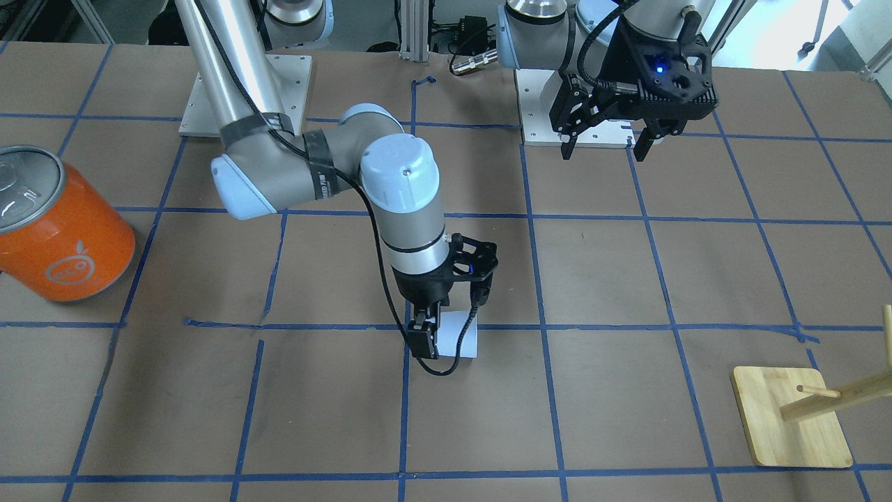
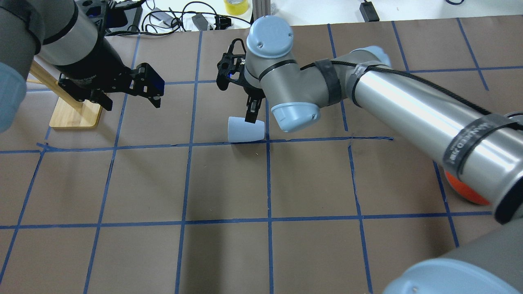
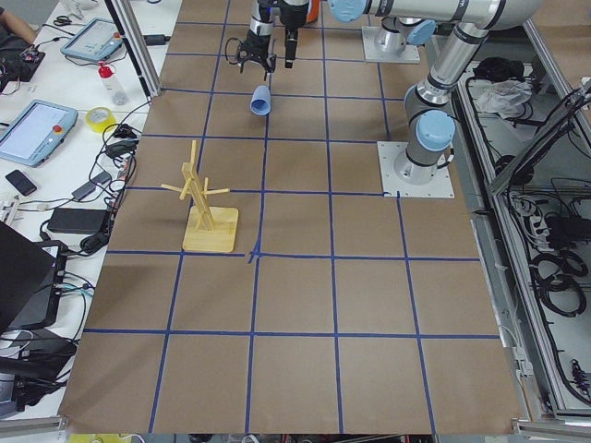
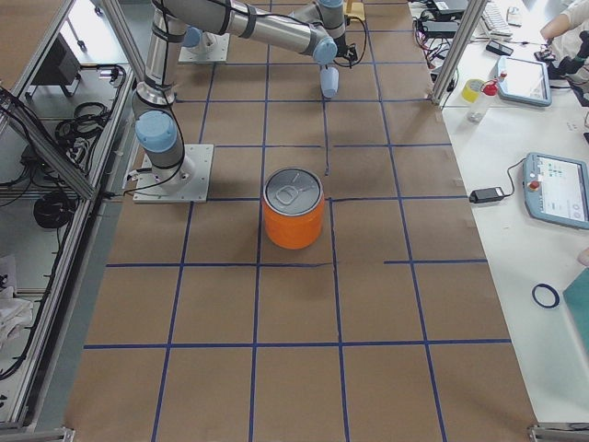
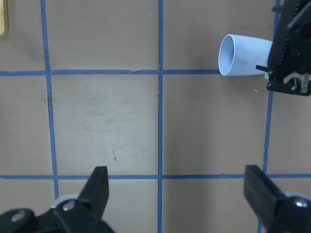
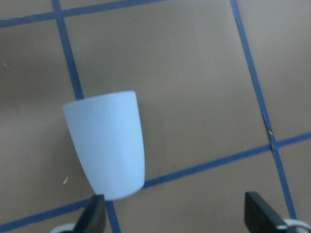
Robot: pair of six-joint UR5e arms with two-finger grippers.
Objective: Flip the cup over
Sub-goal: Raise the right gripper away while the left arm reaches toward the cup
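The pale blue-white cup (image 1: 461, 335) lies on its side on the brown table near a blue tape line; it also shows in the overhead view (image 2: 244, 130). The left wrist view shows its open mouth (image 5: 240, 55). In the right wrist view (image 6: 108, 148) its narrow base sits by one fingertip. My right gripper (image 6: 177, 216) is open, well above the table near the cup (image 1: 435, 341), and holds nothing. My left gripper (image 1: 605, 150) is open and empty, hovering well away from the cup (image 2: 132, 104).
A large orange can (image 1: 63, 230) with a silver lid stands on the robot's right side of the table. A wooden peg rack (image 1: 791, 418) on a square base stands on the robot's left side (image 2: 75, 116). Blue tape lines grid the table.
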